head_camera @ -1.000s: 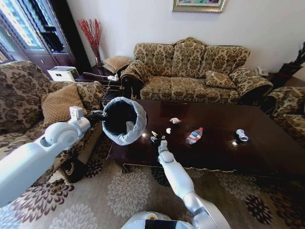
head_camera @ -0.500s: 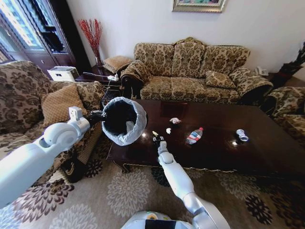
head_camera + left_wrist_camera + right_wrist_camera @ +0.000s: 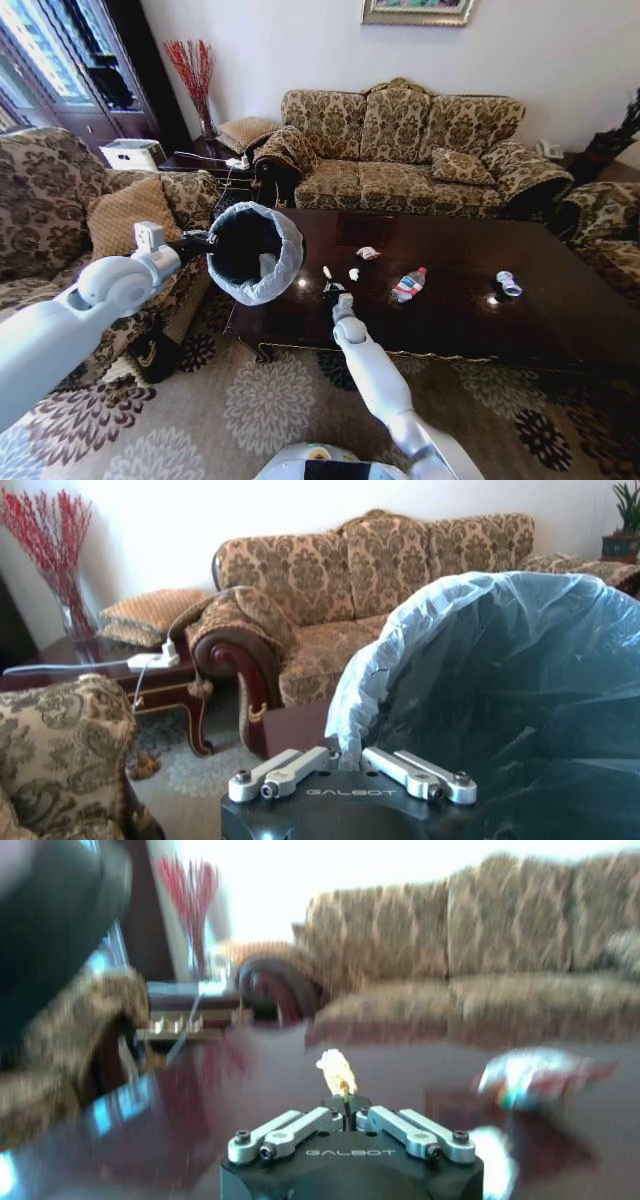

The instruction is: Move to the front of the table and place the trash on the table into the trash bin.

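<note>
My left gripper (image 3: 196, 242) is shut on the rim of the trash bin (image 3: 251, 250). It holds the bin in the air off the table's left end, with the black inside tipped toward me. In the left wrist view the gripper (image 3: 345, 759) clamps the bag-lined bin (image 3: 500, 690). Over the table (image 3: 450, 330) near its front edge, my right gripper (image 3: 331, 288) is shut on a small crumpled paper scrap (image 3: 327, 272). The right wrist view shows that scrap (image 3: 337, 1069) pinched in the gripper (image 3: 343, 1099). More trash lies on the table: white scraps (image 3: 353, 273) (image 3: 368, 253), a red-label bottle (image 3: 407, 285) and a crushed bottle (image 3: 508, 283).
A patterned sofa (image 3: 410, 150) stands behind the table and an armchair (image 3: 60, 200) sits at the left. A dark side table (image 3: 205, 160) with a vase of red twigs stands in the corner. Patterned carpet (image 3: 260, 400) lies in front of the table.
My right gripper has lifted the paper scrap off the tabletop and edged slightly away from me. The left arm has shifted the bin a little to the left.
</note>
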